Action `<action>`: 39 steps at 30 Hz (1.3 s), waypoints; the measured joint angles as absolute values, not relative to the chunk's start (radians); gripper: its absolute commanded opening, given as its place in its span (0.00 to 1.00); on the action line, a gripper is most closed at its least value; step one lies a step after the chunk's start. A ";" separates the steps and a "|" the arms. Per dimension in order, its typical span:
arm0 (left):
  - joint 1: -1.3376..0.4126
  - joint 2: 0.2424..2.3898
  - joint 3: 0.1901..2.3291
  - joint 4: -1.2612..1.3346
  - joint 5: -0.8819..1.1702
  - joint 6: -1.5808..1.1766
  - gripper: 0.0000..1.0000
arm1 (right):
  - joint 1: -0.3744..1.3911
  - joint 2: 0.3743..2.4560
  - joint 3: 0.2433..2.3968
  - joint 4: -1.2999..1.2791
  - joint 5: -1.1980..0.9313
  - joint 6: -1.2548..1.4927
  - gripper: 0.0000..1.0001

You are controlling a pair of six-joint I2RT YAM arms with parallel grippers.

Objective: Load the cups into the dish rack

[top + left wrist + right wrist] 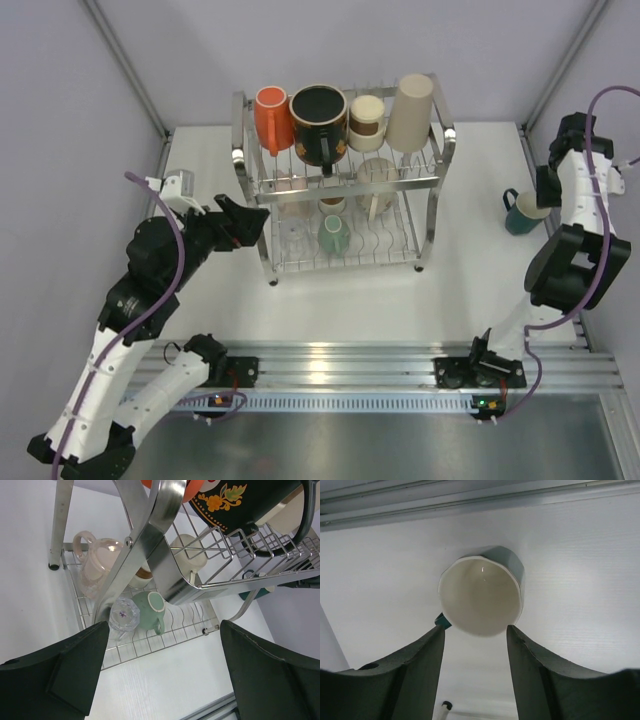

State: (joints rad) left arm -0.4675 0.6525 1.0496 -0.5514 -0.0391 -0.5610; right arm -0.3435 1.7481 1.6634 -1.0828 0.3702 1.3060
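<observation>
Both arms are built of white shells joined by black rounded housings. Just behind the left claw (pixel 250 225) sits a small white camera block (pixel 178 187), and a purple cable (pixel 165 260) runs from there down the left arm (pixel 105 350). The right arm (pixel 575 250) carries the same purple cable, arching up behind the right claw (pixel 540 195). Each claw has 2 thick, matte black fingers (pixel 75 675) with bevelled inner faces. 1 right finger has a small round hole near its root. At the end farthest from the claws, the black bases (pixel 225 370) carry small coloured lights.
</observation>
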 measured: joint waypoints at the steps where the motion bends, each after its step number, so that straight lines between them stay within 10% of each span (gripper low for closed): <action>1: -0.467 0.657 1.050 -0.551 -0.042 -0.556 0.98 | -0.344 1.748 1.660 -1.089 0.370 1.333 0.53; 26: -0.467 0.702 1.062 -0.554 -0.106 -0.521 0.98 | -0.337 1.933 1.660 -0.936 0.326 1.613 0.53; 30: -0.467 0.702 1.062 -0.554 -0.115 -0.522 0.97 | -0.337 1.977 1.654 -0.894 0.292 1.588 0.37; 34: -0.467 0.705 1.062 -0.553 -0.113 -0.527 0.93 | -0.340 1.950 1.597 -0.833 0.255 1.526 0.00; 39: -0.467 0.709 1.063 -0.553 -0.110 -0.529 0.92 | -0.332 1.872 1.510 -0.733 0.191 1.399 0.00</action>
